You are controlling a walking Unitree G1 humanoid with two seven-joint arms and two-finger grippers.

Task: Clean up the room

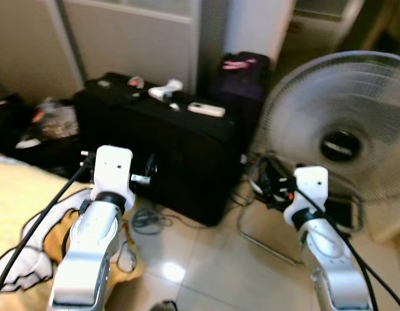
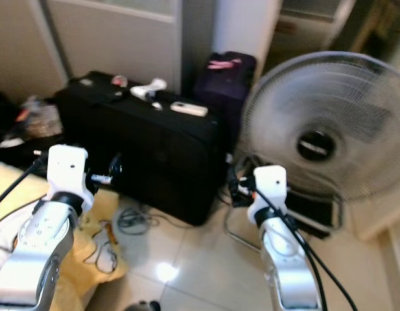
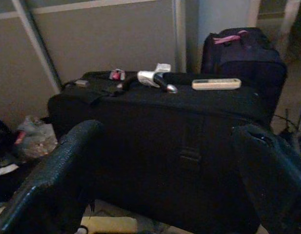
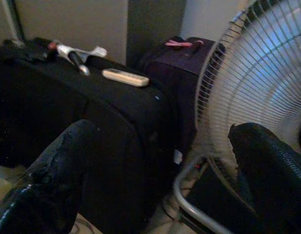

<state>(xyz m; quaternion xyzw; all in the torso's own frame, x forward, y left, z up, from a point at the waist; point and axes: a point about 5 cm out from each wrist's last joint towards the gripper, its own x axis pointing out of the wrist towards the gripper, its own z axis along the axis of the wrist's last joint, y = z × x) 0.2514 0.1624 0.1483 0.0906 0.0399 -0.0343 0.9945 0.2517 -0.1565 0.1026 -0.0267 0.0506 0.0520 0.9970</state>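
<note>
Left eye view: a black suitcase (image 1: 167, 155) stands on the tiled floor (image 1: 206, 265) against the wall, with a dark purple bag (image 1: 242, 81) just behind its right end
Suitcase top: a white remote (image 1: 206, 109) lies flat near the right end; a white and grey handheld device (image 1: 164, 90) lies further left, with a small red thing (image 1: 135, 81) beyond it
Right side: a big white fan (image 1: 345, 129) stands on a metal loop base (image 1: 264, 243), close beside the suitcase, with dark cables bunched at its foot
Left side: a pile of clutter (image 1: 47, 123) sits by the wall; a yellow cloth (image 1: 21, 194) spreads over a bed nearer the robot, and loose cords (image 1: 148, 220) lie on the tiles by the suitcase
Arms: both silver arms are raised towards the suitcase, with black cables trailing from them
Left wrist view: the left gripper (image 3: 174, 170) is spread wide and holds nothing; the suitcase front fills the gap between its fingers, well apart from them, and the remote shows on top beyond
Right wrist view: the right gripper (image 4: 160, 175) is also wide and bare; between its fingers lie the suitcase's right end, the fan's grille and the metal base
</note>
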